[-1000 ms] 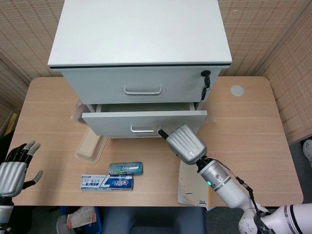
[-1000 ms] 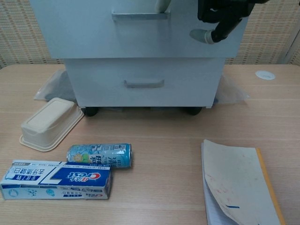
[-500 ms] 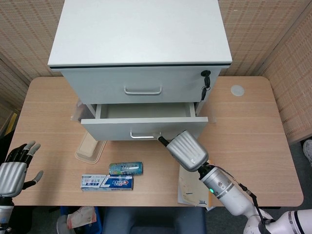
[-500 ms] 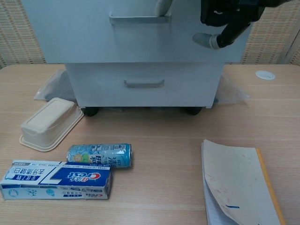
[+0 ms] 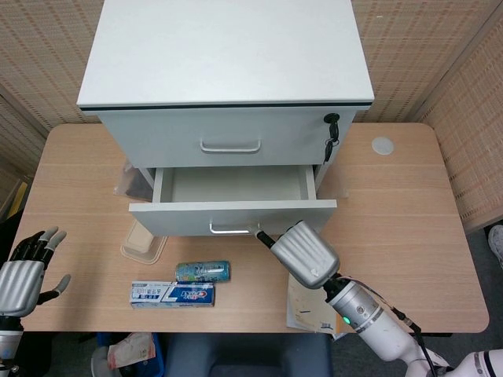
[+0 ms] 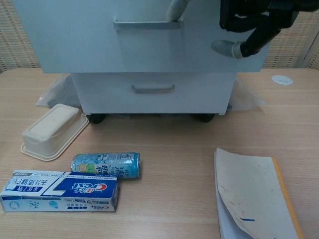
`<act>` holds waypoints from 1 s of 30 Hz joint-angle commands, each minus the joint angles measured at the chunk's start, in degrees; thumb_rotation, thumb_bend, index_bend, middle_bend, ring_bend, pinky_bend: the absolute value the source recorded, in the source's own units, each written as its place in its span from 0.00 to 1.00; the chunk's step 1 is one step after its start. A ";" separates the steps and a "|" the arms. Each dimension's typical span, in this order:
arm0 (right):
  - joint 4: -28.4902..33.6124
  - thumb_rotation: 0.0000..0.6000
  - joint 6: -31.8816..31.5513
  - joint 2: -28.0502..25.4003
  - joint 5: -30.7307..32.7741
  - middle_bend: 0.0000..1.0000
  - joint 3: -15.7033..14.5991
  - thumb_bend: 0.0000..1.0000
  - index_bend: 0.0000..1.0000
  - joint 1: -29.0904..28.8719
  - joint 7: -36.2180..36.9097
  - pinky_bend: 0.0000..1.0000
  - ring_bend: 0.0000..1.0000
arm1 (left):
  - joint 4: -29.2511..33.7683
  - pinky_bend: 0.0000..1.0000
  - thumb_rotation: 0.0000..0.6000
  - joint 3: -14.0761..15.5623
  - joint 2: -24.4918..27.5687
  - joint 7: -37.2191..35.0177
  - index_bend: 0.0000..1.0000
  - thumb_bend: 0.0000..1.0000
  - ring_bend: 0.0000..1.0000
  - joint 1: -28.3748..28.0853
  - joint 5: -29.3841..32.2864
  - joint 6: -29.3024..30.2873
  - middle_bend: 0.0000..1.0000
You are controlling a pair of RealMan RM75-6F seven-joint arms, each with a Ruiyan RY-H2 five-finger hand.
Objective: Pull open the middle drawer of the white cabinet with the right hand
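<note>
The white cabinet [image 5: 228,55] stands at the back of the table. Its middle drawer [image 5: 233,216] is pulled out and shows an empty inside. My right hand [image 5: 302,253] hooks a finger on the right end of the drawer's metal handle [image 5: 232,229]; in the chest view that handle [image 6: 144,23] has a pale finger over it, with the hand [image 6: 251,25] beside it. My left hand [image 5: 23,271] hangs open at the table's left edge, holding nothing.
On the table lie a beige lidded box [image 6: 50,130], a blue-green can [image 6: 105,165], a toothpaste carton [image 6: 60,191] and a notebook [image 6: 254,196]. The bottom drawer [image 6: 152,92] is closed. Keys [image 5: 332,133] hang from the top drawer's lock. A white disc [image 5: 383,145] sits far right.
My right hand has drawn back toward me with the handle, and the middle drawer has slid further out, showing more of its inside. The left hand has stayed still.
</note>
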State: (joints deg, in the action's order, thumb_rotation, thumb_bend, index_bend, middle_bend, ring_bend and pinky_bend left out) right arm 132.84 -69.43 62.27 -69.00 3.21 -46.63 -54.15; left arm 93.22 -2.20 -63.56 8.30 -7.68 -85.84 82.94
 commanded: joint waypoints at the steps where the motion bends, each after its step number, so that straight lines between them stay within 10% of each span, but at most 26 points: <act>1: 0.54 1.00 0.10 -0.22 -1.03 0.93 -0.49 0.41 0.20 0.58 -0.23 0.85 0.95 | 0.04 0.14 1.00 0.01 0.04 0.06 0.12 0.26 0.10 -0.04 0.07 -0.12 0.11; 30: 2.15 1.00 -2.89 -6.04 -23.04 0.89 -6.71 0.41 0.20 12.38 4.87 0.85 0.94 | 0.35 0.14 1.00 0.07 0.29 -0.01 0.12 0.26 0.10 0.18 -0.02 0.36 0.11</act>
State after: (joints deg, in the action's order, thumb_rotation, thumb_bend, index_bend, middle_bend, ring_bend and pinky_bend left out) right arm 134.99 -70.92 57.68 -90.41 -2.57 -35.93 -50.00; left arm 93.56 -2.13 -63.27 8.28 -7.51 -85.87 83.29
